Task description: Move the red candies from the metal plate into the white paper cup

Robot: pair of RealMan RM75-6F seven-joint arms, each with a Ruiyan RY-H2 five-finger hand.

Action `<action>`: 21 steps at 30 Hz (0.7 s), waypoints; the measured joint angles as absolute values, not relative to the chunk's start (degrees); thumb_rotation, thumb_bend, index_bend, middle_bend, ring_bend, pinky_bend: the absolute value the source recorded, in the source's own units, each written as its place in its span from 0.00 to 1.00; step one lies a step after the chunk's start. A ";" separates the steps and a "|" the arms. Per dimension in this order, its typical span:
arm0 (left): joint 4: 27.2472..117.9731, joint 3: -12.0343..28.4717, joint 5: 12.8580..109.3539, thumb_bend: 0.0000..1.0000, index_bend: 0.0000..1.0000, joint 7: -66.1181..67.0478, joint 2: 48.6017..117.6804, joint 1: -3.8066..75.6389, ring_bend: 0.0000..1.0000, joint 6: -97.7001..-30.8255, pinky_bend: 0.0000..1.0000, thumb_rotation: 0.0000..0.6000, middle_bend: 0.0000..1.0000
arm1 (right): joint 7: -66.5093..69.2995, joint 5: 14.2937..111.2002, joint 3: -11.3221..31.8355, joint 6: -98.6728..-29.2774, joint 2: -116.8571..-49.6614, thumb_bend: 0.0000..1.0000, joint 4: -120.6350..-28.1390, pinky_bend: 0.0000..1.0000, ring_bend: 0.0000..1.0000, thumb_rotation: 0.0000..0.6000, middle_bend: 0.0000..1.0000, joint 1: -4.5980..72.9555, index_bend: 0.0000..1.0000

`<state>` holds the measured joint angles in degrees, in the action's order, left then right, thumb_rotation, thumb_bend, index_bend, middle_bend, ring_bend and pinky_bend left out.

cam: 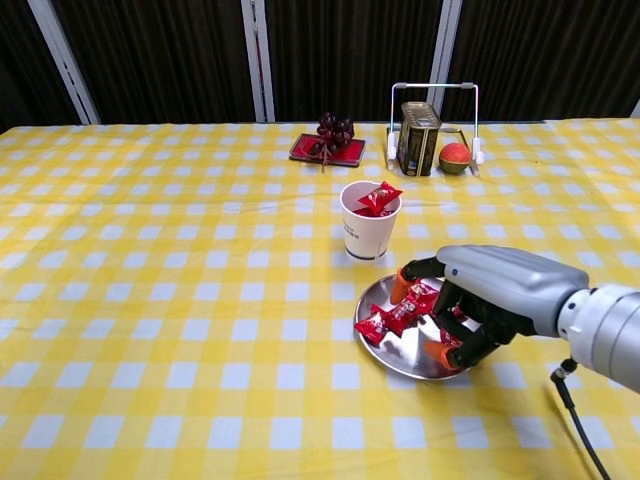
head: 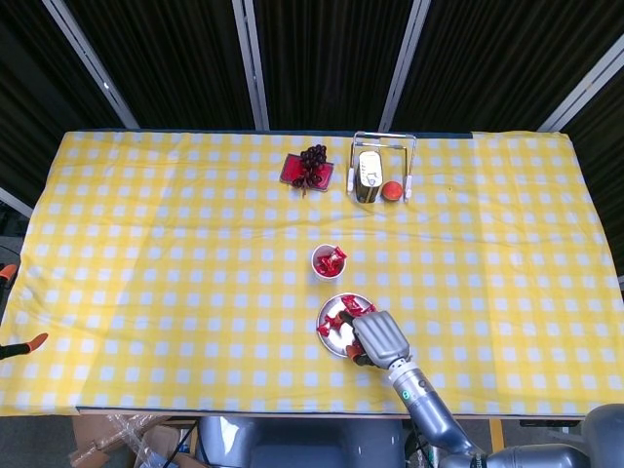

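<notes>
The right robot hand (cam: 478,300), grey with orange-tipped fingers, is curled over crinkly red-wrapped candies (cam: 392,318) on the round metal plate (cam: 400,352); whether one is gripped cannot be told. No writing is legible on the white paper cup (cam: 367,232).

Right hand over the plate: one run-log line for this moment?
right hand: over metal plate, fingers among red candies, grasp unclear | white paper cup: candy inside | left hand: open, empty

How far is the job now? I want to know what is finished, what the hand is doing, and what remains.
Done: at least one red candy sits in the white paper cup, sticking out above its rim. In hand: the right hand is down over the metal plate, fingers curled among the candies; whether it grips one cannot be told. Left: several red candies on the plate.
</notes>
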<state>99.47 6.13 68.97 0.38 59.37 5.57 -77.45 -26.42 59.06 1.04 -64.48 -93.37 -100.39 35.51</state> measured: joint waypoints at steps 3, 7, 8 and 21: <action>99.44 6.19 68.91 0.04 0.00 0.31 59.31 5.61 0.00 -77.36 0.00 1.00 0.00 | -26.25 58.48 1.69 -63.78 -94.77 0.45 -98.59 1.00 0.96 1.00 0.81 35.64 0.32; 99.37 6.22 68.76 0.04 0.00 0.31 59.27 5.70 0.00 -77.13 0.00 1.00 0.00 | -25.90 57.99 2.37 -62.80 -96.30 0.45 -96.16 1.00 0.96 1.00 0.81 35.82 0.32; 99.36 6.23 68.73 0.04 0.00 0.30 59.26 5.71 0.00 -77.08 0.00 1.00 0.00 | -25.69 57.94 2.53 -62.54 -96.71 0.45 -95.41 1.00 0.96 1.00 0.81 35.84 0.32; 99.46 6.26 68.51 0.04 0.00 0.48 59.22 5.82 0.00 -76.88 0.00 1.00 0.00 | -22.59 57.80 4.35 -60.06 -100.05 0.45 -88.61 1.00 0.96 1.00 0.81 35.67 0.47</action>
<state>99.46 6.26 68.51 0.48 59.22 5.82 -76.88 -22.59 57.80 4.35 -60.06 -100.05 -88.61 35.67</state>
